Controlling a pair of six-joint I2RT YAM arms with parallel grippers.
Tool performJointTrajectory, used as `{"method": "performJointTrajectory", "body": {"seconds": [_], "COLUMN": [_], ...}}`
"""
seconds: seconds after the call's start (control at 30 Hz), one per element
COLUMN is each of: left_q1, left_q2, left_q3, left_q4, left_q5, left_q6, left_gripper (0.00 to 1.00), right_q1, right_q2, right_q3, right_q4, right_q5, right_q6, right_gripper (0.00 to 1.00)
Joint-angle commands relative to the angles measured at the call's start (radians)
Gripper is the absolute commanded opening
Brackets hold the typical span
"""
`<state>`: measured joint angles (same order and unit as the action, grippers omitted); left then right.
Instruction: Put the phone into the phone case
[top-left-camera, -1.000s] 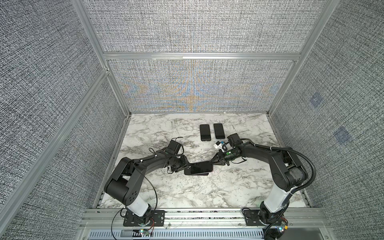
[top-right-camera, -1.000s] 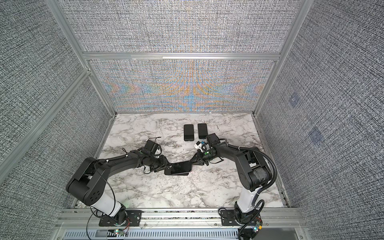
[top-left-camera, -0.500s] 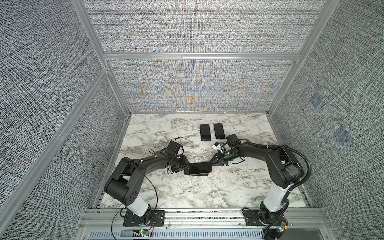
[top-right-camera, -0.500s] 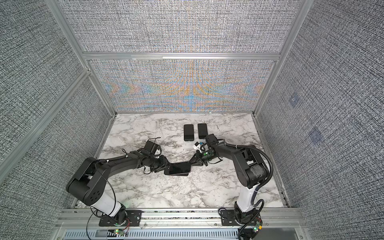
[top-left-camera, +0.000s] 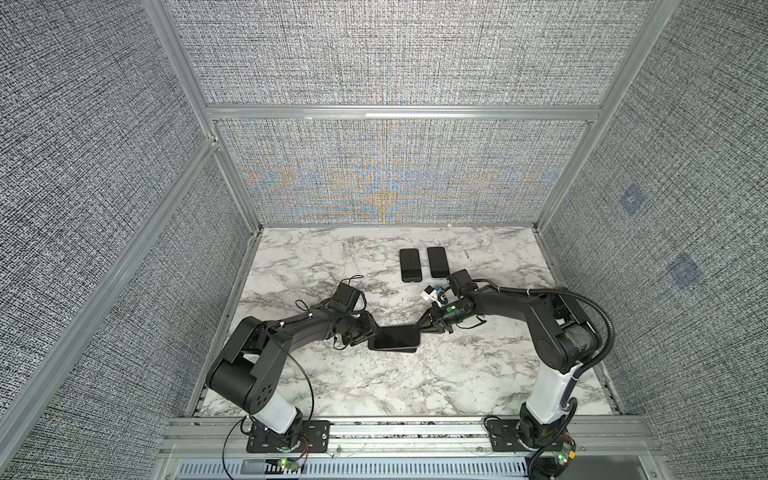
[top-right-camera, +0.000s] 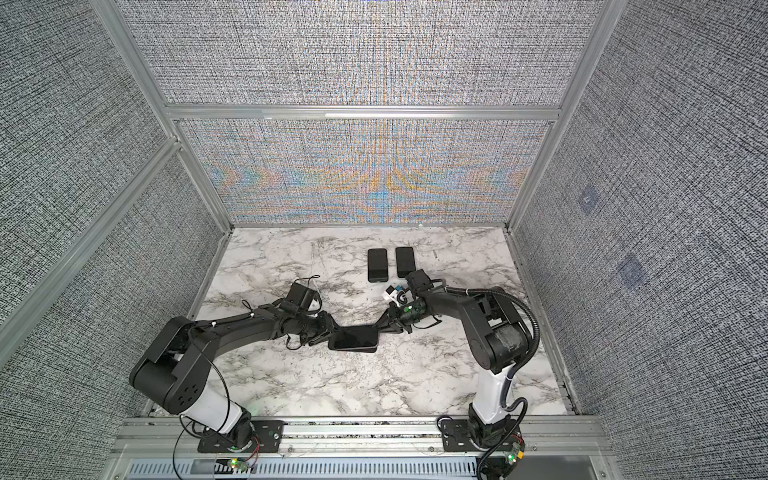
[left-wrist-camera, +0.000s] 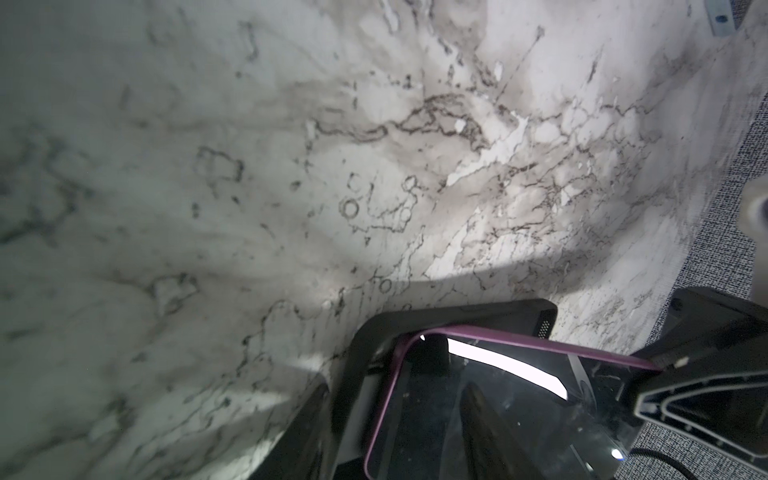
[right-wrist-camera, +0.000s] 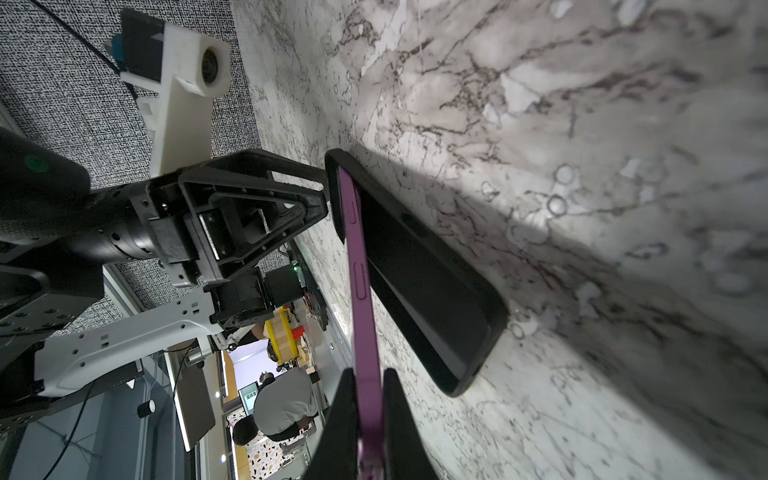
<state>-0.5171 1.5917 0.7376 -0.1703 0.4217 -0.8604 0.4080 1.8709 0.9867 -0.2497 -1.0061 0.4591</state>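
Observation:
A black phone case lies flat on the marble table, a little in front of its middle. A phone with a purple rim rests in it, tilted, its left end down in the case and its right end raised. My right gripper is shut on the raised end, the purple rim pinched between its fingers. My left gripper is half open at the case's left end.
Two more black slabs, phones or cases, lie side by side at the back of the table. Grey fabric walls on aluminium frames close in the left, back and right sides. Both arms meet low over the table's middle.
The right arm's elbow has swung slightly to the left. The phone's raised end has come down and slightly left with my right gripper; the case and my left gripper look the same.

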Motion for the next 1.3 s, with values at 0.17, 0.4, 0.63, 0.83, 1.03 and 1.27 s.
{"method": "performJointTrajectory", "body": {"seconds": [0.17,0.4,0.63,0.83,1.03,1.27], "left_q1": [-0.001,-0.001,-0.001,-0.001,-0.001,-0.002], "left_q2": [0.023,0.008,-0.002,-0.004,-0.008,-0.010], "left_q3": [-0.005,-0.012,-0.019,-0.022,-0.022,-0.020], "left_q4": [0.024,0.018,0.015,0.019,0.017,0.019], "left_q5": [0.029,0.025,0.022,0.023,0.024,0.026], "left_q6": [-0.009,-0.011,-0.012,-0.014,-0.013,-0.014], "left_gripper": [0.52,0.52,0.52,0.52,0.52,0.52], "right_q1": [0.010,0.015,0.021,0.021,0.023,0.027], "right_q2": [0.027,0.047,0.066,0.084,0.102,0.133], "right_q3": [0.000,0.000,0.038,0.041,0.056,0.069], "right_q4": [-0.025,-0.022,-0.025,-0.035,-0.059,-0.068], "right_q5": [0.064,0.069,0.082,0.102,0.125,0.137], "right_q6": [0.020,0.018,0.011,-0.005,-0.028,-0.038], "right_gripper": [0.00,0.00,0.01,0.04,0.08,0.10]}}
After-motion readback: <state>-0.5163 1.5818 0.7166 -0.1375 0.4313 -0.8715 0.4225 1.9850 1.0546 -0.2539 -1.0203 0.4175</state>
